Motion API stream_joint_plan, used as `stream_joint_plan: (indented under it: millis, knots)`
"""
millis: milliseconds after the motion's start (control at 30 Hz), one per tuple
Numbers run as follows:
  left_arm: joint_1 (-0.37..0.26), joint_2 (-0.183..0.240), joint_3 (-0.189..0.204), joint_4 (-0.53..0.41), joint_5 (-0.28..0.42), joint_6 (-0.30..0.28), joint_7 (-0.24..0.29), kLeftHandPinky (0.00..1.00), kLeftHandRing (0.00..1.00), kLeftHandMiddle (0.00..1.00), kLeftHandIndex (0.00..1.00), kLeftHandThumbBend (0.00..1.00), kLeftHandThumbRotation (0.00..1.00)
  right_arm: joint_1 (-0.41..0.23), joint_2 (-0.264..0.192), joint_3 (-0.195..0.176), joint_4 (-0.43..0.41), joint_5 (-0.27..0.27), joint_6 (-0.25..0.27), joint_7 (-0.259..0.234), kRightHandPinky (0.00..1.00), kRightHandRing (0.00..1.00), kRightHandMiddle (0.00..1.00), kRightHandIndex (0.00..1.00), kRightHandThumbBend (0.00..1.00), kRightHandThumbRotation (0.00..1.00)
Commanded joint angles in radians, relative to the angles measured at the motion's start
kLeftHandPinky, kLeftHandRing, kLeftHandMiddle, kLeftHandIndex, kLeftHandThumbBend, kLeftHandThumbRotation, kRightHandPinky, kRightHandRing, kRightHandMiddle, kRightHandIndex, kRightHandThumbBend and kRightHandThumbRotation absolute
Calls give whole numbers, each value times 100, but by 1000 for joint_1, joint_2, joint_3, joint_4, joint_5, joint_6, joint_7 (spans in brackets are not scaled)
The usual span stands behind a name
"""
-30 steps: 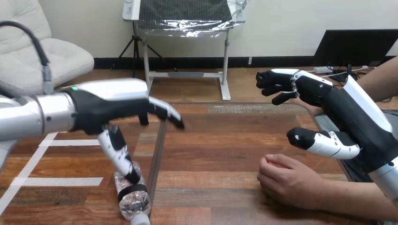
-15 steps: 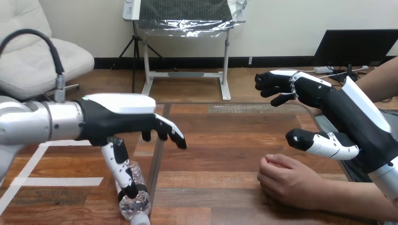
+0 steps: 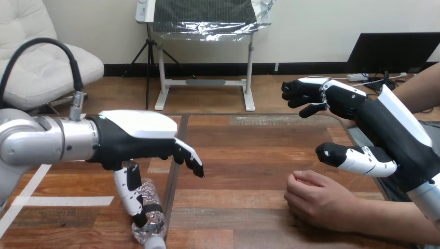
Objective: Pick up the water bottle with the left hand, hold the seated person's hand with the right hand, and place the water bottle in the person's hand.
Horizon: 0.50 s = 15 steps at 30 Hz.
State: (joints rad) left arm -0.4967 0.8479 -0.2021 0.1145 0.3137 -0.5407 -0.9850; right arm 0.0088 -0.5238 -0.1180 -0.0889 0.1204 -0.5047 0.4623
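A clear water bottle (image 3: pixel 151 222) with a black band and a white cap lies on its side at the table's near left edge. My left hand (image 3: pixel 136 142) hovers over it, open, its thumb reaching down in front of the bottle and its fingers stretched to the right. My right hand (image 3: pixel 376 127) is raised at the right, open, with fingers spread wide and the thumb pointing left. Below that thumb the person's hand (image 3: pixel 319 199) rests on the table as a loose fist, apart from my right hand.
The wooden table (image 3: pixel 249 155) runs from the near edge to the far edge behind both hands. A seam (image 3: pixel 175 166) in the tabletop passes just right of the bottle. The person's forearm (image 3: pixel 399 220) lies along the table's near right.
My left hand has sunk lower and nearer, its thumb sliding down along the bottle. My right hand, the person's hand and the bottle have stayed where they were.
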Motion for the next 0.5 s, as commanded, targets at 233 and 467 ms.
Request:
stream_joint_plan:
  millis: [233, 467]
  knots:
    - [-15, 17, -20, -49, 86, -30, 37, 79, 84, 86, 83, 100, 4, -47, -4, -29, 15, 26, -22, 8, 70, 77, 79, 80, 92, 82]
    - [-1, 20, -26, -64, 155, -63, 69, 79, 84, 86, 83, 100, 4, -50, -6, -33, 21, 31, -21, 14, 71, 77, 79, 80, 91, 82]
